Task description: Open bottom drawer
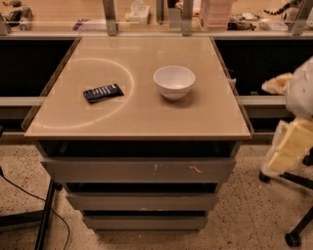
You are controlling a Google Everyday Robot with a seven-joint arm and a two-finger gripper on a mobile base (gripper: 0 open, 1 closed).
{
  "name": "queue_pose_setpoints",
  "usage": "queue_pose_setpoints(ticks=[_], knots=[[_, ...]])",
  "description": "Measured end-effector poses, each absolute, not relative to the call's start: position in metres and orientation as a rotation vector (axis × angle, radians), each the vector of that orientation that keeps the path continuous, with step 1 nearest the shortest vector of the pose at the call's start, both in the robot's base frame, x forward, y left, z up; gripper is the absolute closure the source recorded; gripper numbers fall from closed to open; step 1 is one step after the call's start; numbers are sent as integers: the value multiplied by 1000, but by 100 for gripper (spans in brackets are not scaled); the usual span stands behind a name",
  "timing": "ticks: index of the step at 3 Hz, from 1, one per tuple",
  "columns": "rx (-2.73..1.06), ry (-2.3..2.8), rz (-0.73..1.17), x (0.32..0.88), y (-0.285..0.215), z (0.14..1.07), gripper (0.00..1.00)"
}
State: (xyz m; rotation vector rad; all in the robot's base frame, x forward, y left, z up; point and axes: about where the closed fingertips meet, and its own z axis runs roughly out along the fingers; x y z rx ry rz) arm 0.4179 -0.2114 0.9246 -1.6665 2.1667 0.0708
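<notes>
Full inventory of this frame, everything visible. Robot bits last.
cabinet top: 1, beige, centre, pale ring mark on its left half
bowl: 1, white, upright on the top, right of centre
packet: 1, dark, flat on the top, inside the ring mark
top drawer: 1, grey with pale scratches, widest front
middle drawer: 1, grey, below it
bottom drawer: 1, plain grey, lowest, near the floor
chair base: 1, black, wheeled, floor at lower right
stand leg: 1, black, floor at lower left
counter clutter: several, mixed colours, far counter
pincer: 1, cream, right edge, beside the cabinet, apart from the drawers
</notes>
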Motion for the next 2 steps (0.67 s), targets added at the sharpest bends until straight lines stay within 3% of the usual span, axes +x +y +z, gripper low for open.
queue_pose_setpoints(ticks=[2], knots=[[-1524, 2082, 494, 392, -154, 758, 0]])
